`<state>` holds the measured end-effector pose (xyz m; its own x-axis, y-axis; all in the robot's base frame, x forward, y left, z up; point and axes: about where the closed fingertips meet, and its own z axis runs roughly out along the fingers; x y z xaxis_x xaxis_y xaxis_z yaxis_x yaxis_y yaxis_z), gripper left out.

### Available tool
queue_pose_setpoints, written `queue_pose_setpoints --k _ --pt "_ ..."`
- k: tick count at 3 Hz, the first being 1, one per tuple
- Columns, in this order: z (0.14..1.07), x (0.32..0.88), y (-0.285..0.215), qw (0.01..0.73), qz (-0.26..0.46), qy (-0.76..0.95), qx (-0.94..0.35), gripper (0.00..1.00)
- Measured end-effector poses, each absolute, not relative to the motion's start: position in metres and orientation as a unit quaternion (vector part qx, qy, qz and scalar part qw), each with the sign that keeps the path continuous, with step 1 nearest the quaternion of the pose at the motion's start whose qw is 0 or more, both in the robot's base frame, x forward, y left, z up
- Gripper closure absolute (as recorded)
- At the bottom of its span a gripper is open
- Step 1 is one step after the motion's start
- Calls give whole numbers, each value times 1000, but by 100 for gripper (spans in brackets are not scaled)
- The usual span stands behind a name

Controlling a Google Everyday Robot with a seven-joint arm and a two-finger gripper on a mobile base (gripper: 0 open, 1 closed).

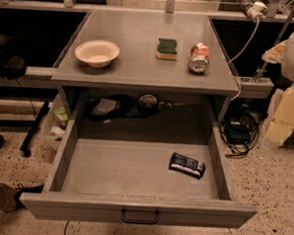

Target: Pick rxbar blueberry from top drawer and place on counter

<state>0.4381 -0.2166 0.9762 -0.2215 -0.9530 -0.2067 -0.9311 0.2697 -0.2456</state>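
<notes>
The rxbar blueberry (187,164) lies flat on the floor of the open top drawer (134,175), toward its right side, slightly angled. The drawer is pulled fully out, with its dark handle (140,217) on the front panel. The counter (140,64) is the grey top of the cabinet above the drawer. My gripper (281,119) shows as pale cream shapes at the right edge of the camera view, outside the cabinet's right side, well apart from the bar and up to its right. It holds nothing that I can see.
On the counter stand a white bowl (97,52) at the left, a green-and-yellow sponge (167,48) in the middle and a red-and-white can (199,57) lying at the right. Cables (240,129) lie on the floor right of the cabinet. A person's shoe (4,196) is at the lower left.
</notes>
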Motion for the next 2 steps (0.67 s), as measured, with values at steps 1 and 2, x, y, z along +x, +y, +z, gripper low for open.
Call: queue_pose_setpoints --k 1,2 --pt "976 438 -217 159 -34 781 -603 0" --pt "953 444 -216 172 -13 781 -600 0"
